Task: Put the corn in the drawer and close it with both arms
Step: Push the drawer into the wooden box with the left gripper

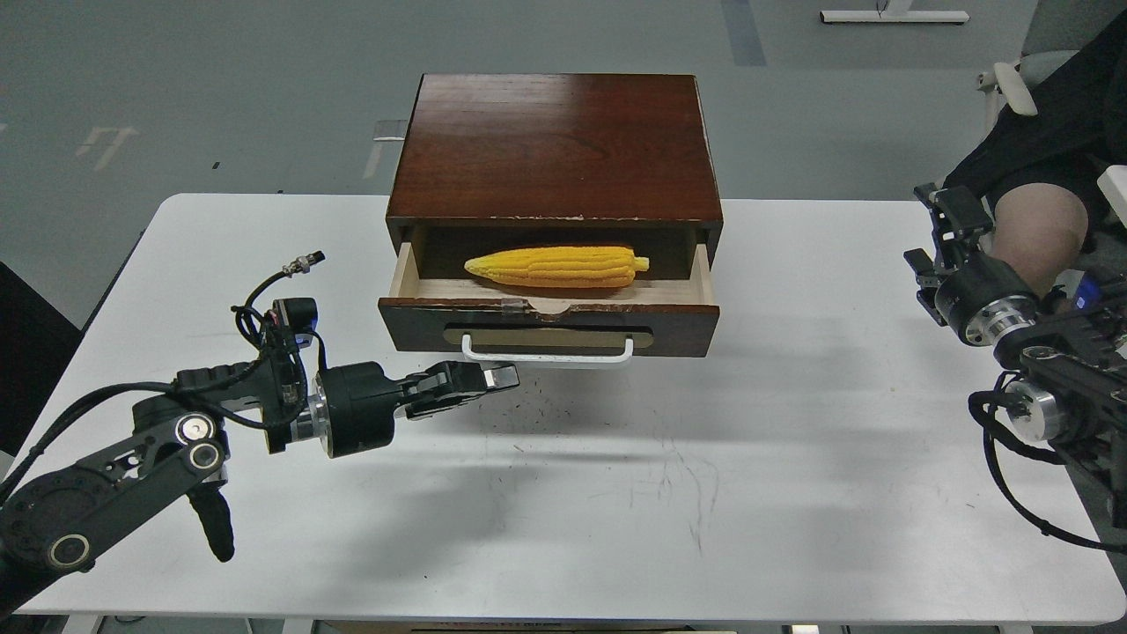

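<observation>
The yellow corn (555, 266) lies lengthwise in the open drawer (687, 330) of the dark reddish-brown box (555, 145) at the table's back middle. The drawer is partly pulled out, and its white bar handle (546, 358) faces me. My left gripper (502, 379) points right with its fingers together, just below and in front of the handle's left end, at the drawer front; I cannot tell if it touches. My right gripper (938, 238) is at the table's right edge, far from the drawer, dark and seen from behind.
The white table (704, 493) carries only the box. A person's bare knee (1043, 229) and dark clothing are just behind my right gripper. Cables loop off my left wrist (282, 308).
</observation>
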